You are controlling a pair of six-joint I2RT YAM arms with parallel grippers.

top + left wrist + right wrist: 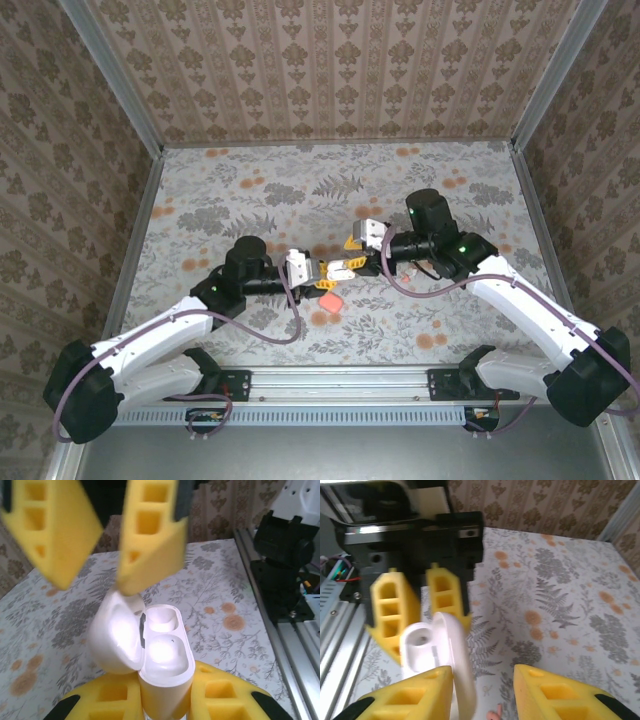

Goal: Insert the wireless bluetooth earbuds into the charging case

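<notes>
Your left pincer [165,696] is clamped on the charging case [162,657], one yellow finger on each side of its lower body, holding it upright above the worktop [220,590]. The case's lid [117,635] is swung open to the left in the left wrist view, and both wells look bare white inside.

Your right pincer [97,582] comes in from the opposite side with its jaws parted. One of its fingers [147,540] sits right at the top edge of the lid, too close for you to tell whether it touches. In the right wrist view, the open lid [454,655] stands just inside the picture-left finger of the right pincer [480,672], with a wide gap to the other finger.

A tiny pinkish piece [494,714], possibly one of the earbuds, lies on the worktop at the bottom edge of the right wrist view. It is below the gap between the right pincer's fingers and outside the case, but too cut off to be sure.

From above, a larger pinkish-red item [330,300] lies on the worktop just on the near side of the two pincers, apart from both.
</notes>
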